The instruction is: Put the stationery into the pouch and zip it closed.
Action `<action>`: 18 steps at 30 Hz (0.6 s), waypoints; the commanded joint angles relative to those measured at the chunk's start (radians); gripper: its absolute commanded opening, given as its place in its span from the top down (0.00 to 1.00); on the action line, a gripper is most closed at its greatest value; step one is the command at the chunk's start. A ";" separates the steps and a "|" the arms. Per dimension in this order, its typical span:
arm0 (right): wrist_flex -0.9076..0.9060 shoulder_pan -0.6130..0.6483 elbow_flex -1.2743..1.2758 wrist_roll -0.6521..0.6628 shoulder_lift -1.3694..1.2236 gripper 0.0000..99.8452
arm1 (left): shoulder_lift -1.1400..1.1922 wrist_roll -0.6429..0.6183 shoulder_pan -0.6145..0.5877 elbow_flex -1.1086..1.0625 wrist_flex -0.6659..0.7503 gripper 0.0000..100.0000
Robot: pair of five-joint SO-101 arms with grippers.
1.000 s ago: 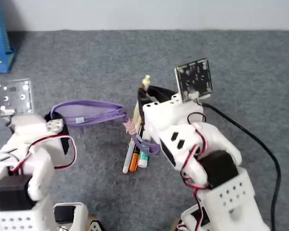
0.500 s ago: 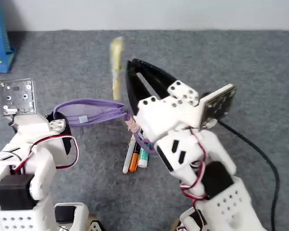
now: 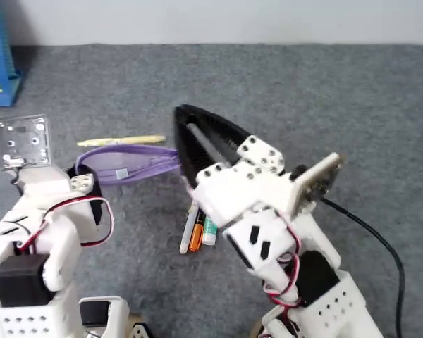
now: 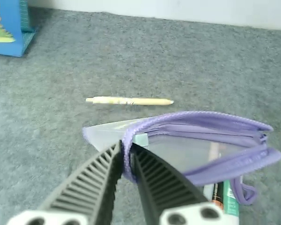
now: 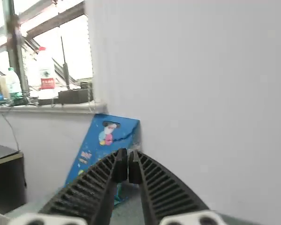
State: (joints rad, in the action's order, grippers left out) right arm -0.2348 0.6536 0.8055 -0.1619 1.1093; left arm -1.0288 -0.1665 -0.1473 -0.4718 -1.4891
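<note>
Purple-zipped pouch (image 4: 196, 140) is held above the bench (image 3: 352, 98), mouth gaping. The left tool (image 4: 126, 149) is clenched on its rim and props it open. The pen (image 3: 120, 141) lies just beyond the pouch, outside it. Fetching it looks like the step in hand. The right tool (image 3: 183, 116), raised, pinched together and empty, should drop, spread, take the pen mid-length and slide it in endwise. Markers (image 3: 197, 229) lie at the pouch's other end.
</note>
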 commanded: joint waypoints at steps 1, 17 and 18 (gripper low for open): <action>-0.102 -0.094 0.011 0.003 0.007 0.99 | -0.002 -0.009 -0.061 -0.005 0.012 0.99; -0.367 -0.223 -0.055 -0.012 -0.493 0.99 | -0.003 0.005 -0.295 -0.007 0.005 0.99; -0.367 -0.225 -0.077 0.000 -0.530 0.99 | -0.003 0.005 -0.316 -0.007 0.005 0.99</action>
State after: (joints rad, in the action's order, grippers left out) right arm -0.5969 0.4373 0.8178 -0.1910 0.6521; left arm -1.0165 -0.1665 -0.4112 -0.4810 -1.4891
